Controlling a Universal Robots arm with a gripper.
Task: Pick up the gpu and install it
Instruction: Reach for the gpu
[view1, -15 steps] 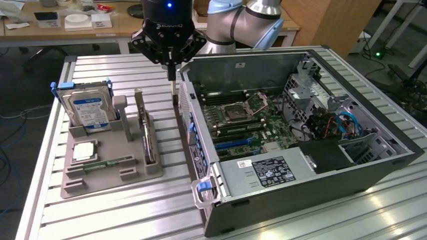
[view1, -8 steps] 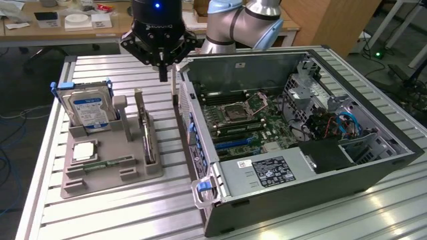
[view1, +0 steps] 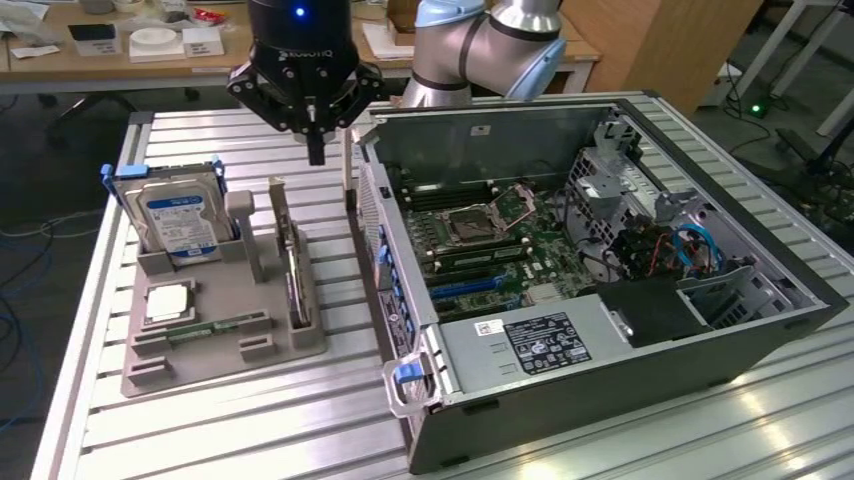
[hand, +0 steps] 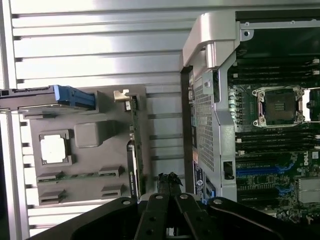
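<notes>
Gripper (view1: 316, 150): black, two fingers pressed together to a point, gripping nothing. It hangs from the arm with its tips pointing down.
Under the gripper: the bare strip of slatted metal table (view1: 267, 420) between the tray and the case.
Gpu (view1: 296, 272): thin dark card standing on its long edge in a slot of the tray, with a silvery bracket upright at its far end. It is near the gripper, lower down, and untouched.
Tray (view1: 227, 352): grey moulded holder lying flat on the table, at the exterior view's left of the gripper.
Drive (view1: 174, 215): silver box with a blue-and-white label, upright in the tray's far corner, well apart from the gpu.
Chip (view1: 170, 300): square silvery processor, flat in the tray in front of the drive.
Memory (view1: 200, 328): narrow green stick lying in the tray beside the chip.
Case (view1: 587, 372): open computer tower on its side, at the exterior view's right of the gripper, just beside the tray.
Board (view1: 494, 240): green, inside the case, with an empty processor socket and blue slots.
</notes>
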